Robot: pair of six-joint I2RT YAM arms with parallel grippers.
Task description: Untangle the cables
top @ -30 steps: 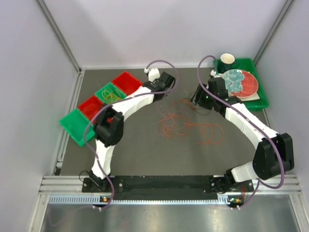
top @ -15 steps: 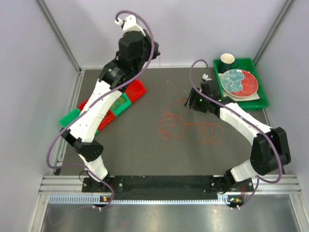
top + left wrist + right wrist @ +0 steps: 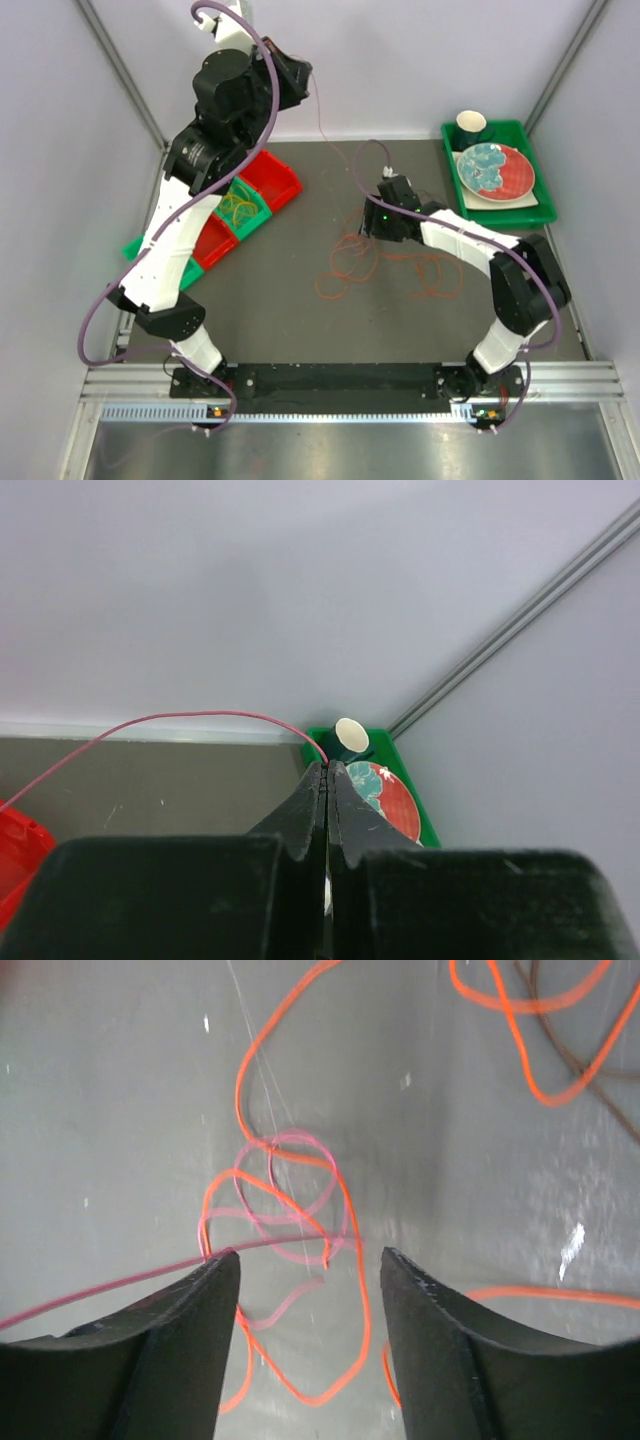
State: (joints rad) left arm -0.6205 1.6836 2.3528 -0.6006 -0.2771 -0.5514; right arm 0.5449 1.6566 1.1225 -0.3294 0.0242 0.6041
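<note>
You have the table (image 3: 270,320) bearing a tangle of orange and red cables (image 3: 350,262) at its middle, left arm (image 3: 185,215) high above it, right fingers (image 3: 170,1340) spread apart low over the loops, left fingers (image 3: 300,815) clamped together on one thin red cable (image 3: 180,718) arcing off sideways.

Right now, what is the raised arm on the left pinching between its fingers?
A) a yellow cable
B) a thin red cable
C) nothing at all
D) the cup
B: in the left wrist view the left gripper is shut on a thin red cable that arcs away from its tips.
</note>
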